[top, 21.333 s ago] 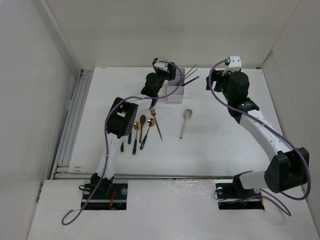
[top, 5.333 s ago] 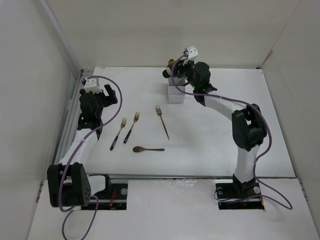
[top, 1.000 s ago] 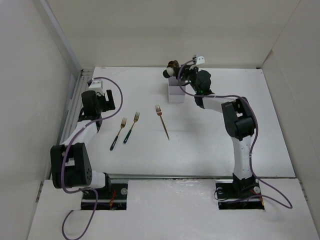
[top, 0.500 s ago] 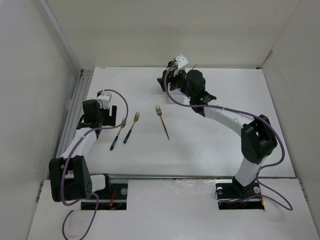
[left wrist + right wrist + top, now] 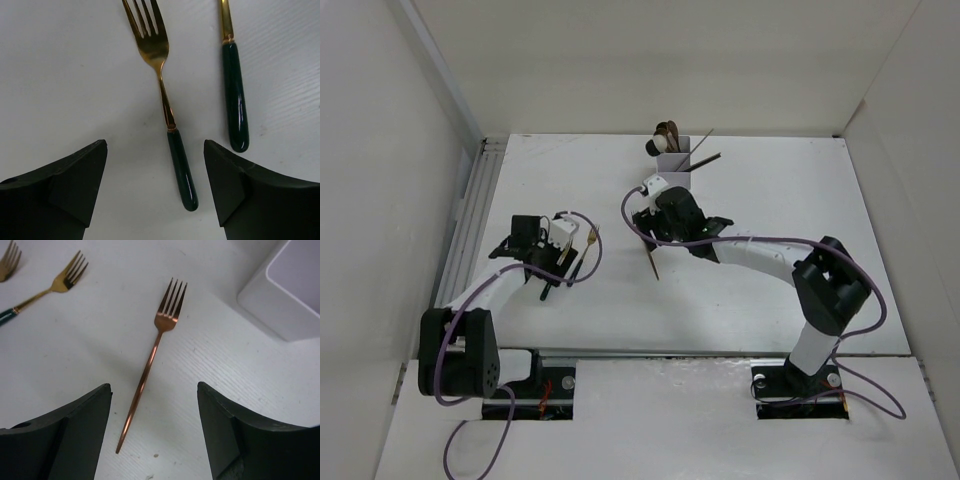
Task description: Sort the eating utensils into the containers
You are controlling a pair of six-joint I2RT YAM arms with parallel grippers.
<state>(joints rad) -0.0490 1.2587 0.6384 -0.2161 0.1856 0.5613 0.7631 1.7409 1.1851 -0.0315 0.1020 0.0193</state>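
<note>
Top external view: both arms are bent low over the white bench (image 5: 760, 190). The left arm (image 5: 480, 290) folds at an elbow near its base and runs its forearm forward and inward, wrist tipped down over two gold forks with dark green handles. The right arm (image 5: 760, 252) rises from its base to a raised elbow, then stretches a long way leftward across the middle of the bench, ending above the copper fork (image 5: 653, 262).

From the left wrist, the left jaws stand wide apart with nothing gripped. One gold fork (image 5: 165, 100) lies flat on the bench between them, tines pointing away, and its handle passes between the two tips. I cannot tell whether the tips touch the bench. The second gold fork (image 5: 235, 100) lies just beside the first.

From the right wrist, the right jaws are also spread and hold nothing. The copper fork (image 5: 150, 365) lies between them, tilted, tines away.

A white container (image 5: 672, 166) stands at the back of the bench, apart from all three forks. Grey chopsticks (image 5: 705, 158) and spoon heads (image 5: 665, 132) stick out of it.
</note>
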